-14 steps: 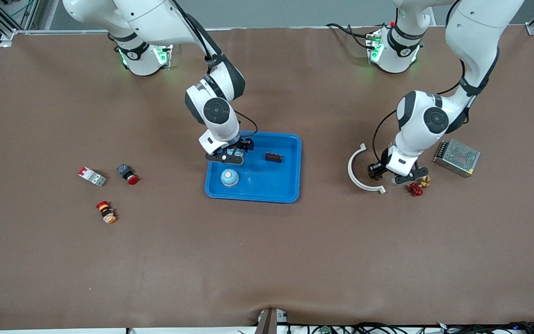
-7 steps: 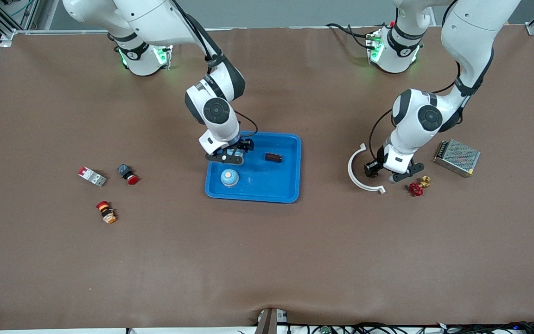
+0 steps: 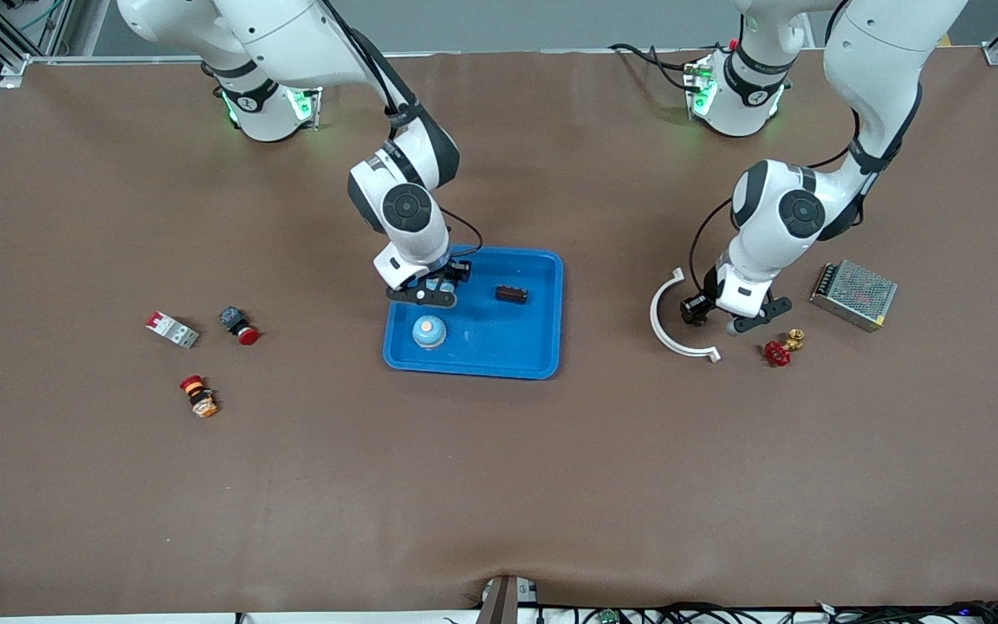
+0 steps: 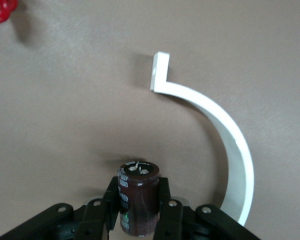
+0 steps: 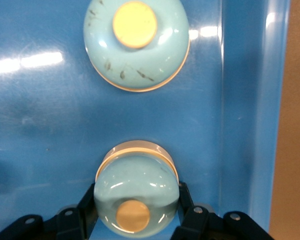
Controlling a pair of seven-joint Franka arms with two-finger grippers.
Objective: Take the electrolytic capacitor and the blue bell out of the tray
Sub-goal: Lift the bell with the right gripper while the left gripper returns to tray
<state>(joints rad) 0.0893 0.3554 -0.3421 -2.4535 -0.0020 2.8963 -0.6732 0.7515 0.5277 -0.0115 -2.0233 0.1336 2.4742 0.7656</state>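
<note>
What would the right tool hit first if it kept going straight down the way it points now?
Probably the blue tray's floor. The right tool, shut on a bell, points down into the tray beside the other bell, which looks apart from that line, though depth is unclear.

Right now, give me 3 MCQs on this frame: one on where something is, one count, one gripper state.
1. Where does the dark brown block lie?
A. in the blue tray
B. beside the white curved bracket
C. on the metal mesh box

2. How many light blue bells show in the right wrist view?
A. one
B. two
C. three

3. What does the left gripper hold?
A. nothing, jaws open
B. the red valve handle
C. a dark capacitor

Key: 1 A, the block rests on the floor of the blue tray. 2 B, one bell sits free in the tray and a second bell is between the fingers of the right gripper. 3 C, the left gripper is shut on the capacitor, above the table beside the white curved bracket.
</note>
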